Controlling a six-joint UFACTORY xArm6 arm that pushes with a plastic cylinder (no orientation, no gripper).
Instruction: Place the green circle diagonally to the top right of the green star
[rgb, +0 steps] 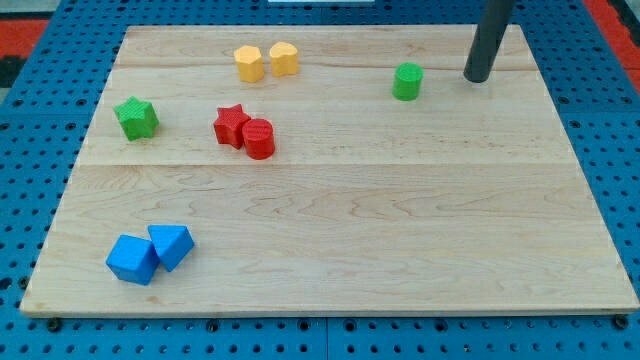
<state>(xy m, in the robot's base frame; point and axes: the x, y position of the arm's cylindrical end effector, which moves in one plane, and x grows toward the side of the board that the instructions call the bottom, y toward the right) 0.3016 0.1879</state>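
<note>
My tip (477, 78) rests on the pale wooden bench (330, 230) near the view's top right, just to the right of the small green plastic circle block (407, 82) and not touching it; I judge I stand there so that a push toward the view's left would send the circle across the board. I carry no pincer, only this dark rod, so there is nothing to tell of open or closed. The green circle lies well apart from the green plastic star block (136, 117), which sits near the bench's left edge, slightly lower in the view; the circle is already up and to the right of it, but far off, so I judge the task not yet done. Between them lie the two yellow blocks (266, 61), close to each other near the top edge, and below these the red star (232, 126) pressed against the red cylinder (259, 138); a straight leftward push would pass between those pairs, a narrow lane. Two blue blocks (150, 253) sit together at the bottom left, out of the way. The bench is smooth planked wood, lying on a blue pegboard (30, 180) dotted with holes.
</note>
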